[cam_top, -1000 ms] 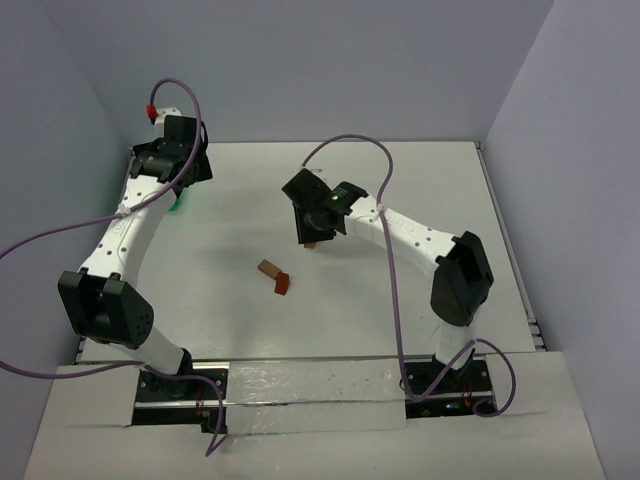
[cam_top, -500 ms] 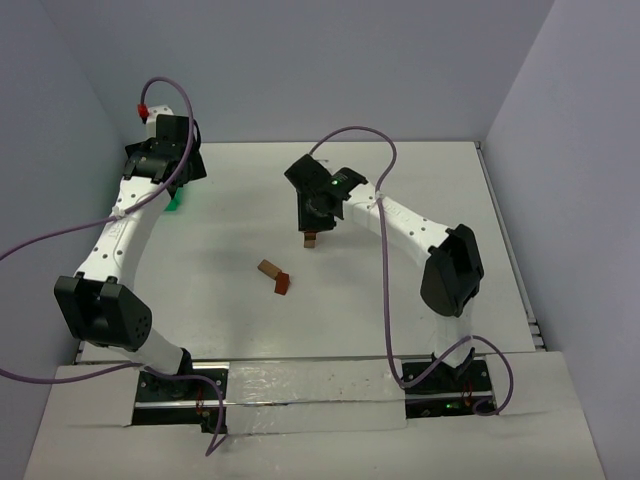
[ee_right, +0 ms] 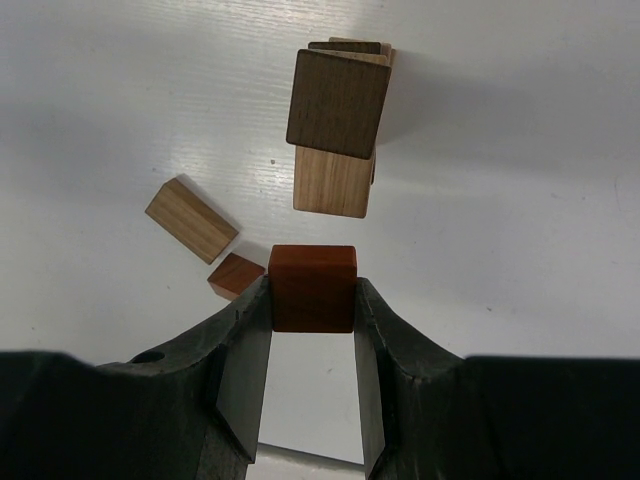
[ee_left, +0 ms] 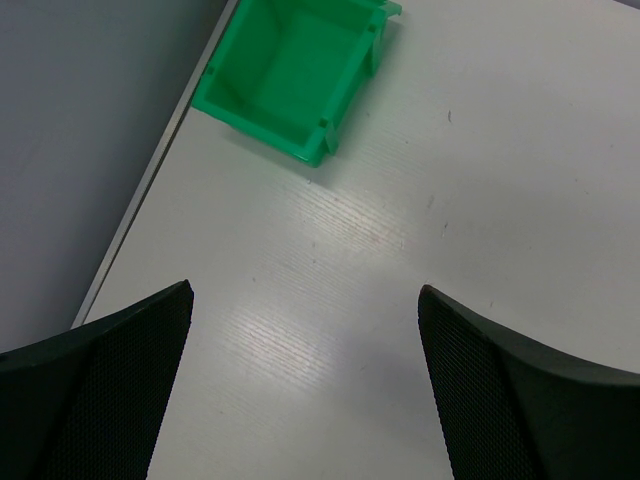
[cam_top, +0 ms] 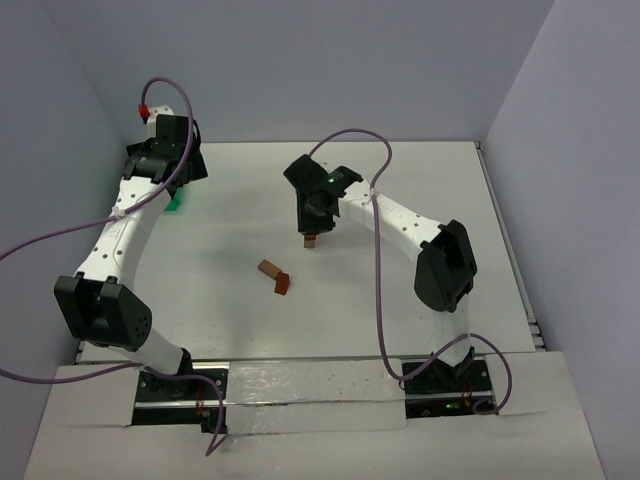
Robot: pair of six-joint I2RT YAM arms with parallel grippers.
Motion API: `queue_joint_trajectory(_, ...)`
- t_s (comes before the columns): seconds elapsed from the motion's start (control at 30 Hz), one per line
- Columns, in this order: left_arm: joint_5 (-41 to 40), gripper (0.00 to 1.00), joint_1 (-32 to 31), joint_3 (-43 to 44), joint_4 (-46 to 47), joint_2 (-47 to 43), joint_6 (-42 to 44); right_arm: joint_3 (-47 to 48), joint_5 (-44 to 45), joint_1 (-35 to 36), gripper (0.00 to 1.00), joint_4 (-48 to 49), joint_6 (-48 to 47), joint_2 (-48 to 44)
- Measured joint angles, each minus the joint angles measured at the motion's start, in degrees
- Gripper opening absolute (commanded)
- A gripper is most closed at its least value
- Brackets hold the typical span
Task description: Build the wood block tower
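The right gripper [ee_right: 312, 300] was clamped on a reddish-brown block [ee_right: 312, 285] at lower centre of its wrist frame, just below the wood block tower [ee_right: 338, 130] (dark piece topmost). The left gripper [ee_left: 305, 300] stood spread wide.

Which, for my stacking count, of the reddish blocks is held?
The brighter reddish block, clamped in the right gripper near the tower; the darker reddish block lies loose on the table beside the tan block.

- The table [ee_left: 330, 250] lies bare between the left gripper's [ee_left: 305, 292] spread fingers; the green bin [ee_left: 255, 128] blocks ahead-left.
- The wood block tower [ee_right: 338, 110] stands just ahead of the right gripper [ee_right: 312, 290]; loose blocks [ee_right: 191, 220] lie left.
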Motion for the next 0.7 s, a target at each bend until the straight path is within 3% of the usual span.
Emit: queue_joint_trajectory(0.7, 2.7, 0.99, 0.0, 0.4, 0.0, 2.5, -0.3, 0.3, 0.1, -1.4, 0.06, -0.1, -1.4, 2.4)
